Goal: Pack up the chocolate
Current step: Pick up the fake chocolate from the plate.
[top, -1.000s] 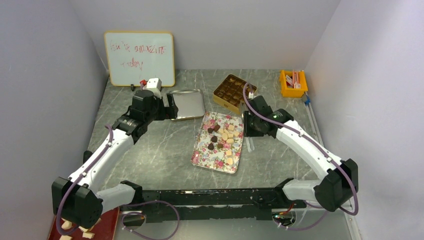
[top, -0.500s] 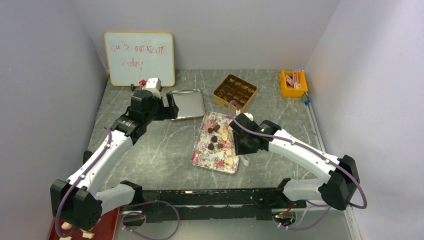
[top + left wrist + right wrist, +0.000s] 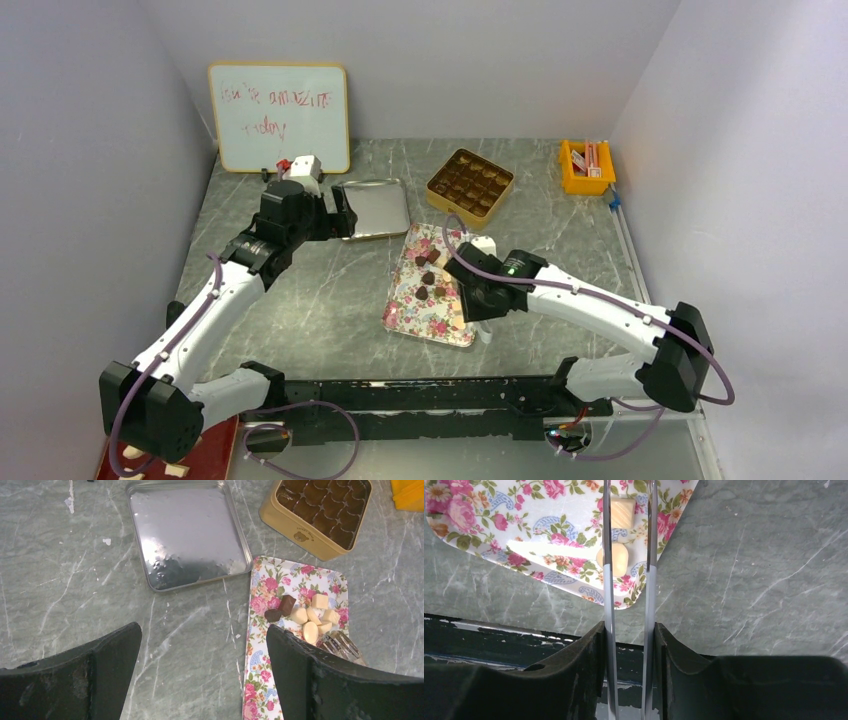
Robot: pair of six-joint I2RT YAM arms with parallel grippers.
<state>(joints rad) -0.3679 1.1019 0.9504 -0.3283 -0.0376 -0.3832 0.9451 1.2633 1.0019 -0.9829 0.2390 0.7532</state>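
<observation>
**Station status: chocolate on the floral tray, right arm working over it**

**Top view.** You see the chocolate [image 3: 428, 278] lying on the floral tray [image 3: 410, 315] at mid-table. Mostly the dark pieces show here, since the right arm covers most of the paler ones. The right gripper [image 3: 472, 292] hangs over the tray's right side. The gold tin [image 3: 470, 182], divided into brown compartments, stands beyond the tray and apart from it. The silver lid [image 3: 375, 207] lies left of the tin, with the left gripper [image 3: 340, 214] at the lid's left edge. A whiteboard [image 3: 279, 117] leans on the back wall. An orange bin [image 3: 586, 168] stands in the far right corner.

**Left wrist view.** The left gripper [image 3: 202, 675] has its fingers [image 3: 75, 680] spread wide with nothing between them, above the table top [image 3: 175, 630]. Ahead lie the silver lid [image 3: 187, 535], the gold tin [image 3: 320, 515] and the floral tray [image 3: 280, 580]. On the tray, two dark pieces touch a cluster of cream and tan chocolate [image 3: 300, 615]. The tips of the metal tongs [image 3: 344, 647] sit just beside that cluster.

**Right wrist view.** The right gripper [image 3: 629, 650] is clamped on the metal tongs [image 3: 607, 605], one finger against each blade. The blades run parallel with a gap between them. A cream oval piece [image 3: 619, 560] lies near the corner of the floral tray [image 3: 499, 525]. The left blade crosses over it and the right blade stands clear. You cannot tell whether the blade touches it. A tan square piece [image 3: 623, 506] lies farther along, between the blades.
</observation>
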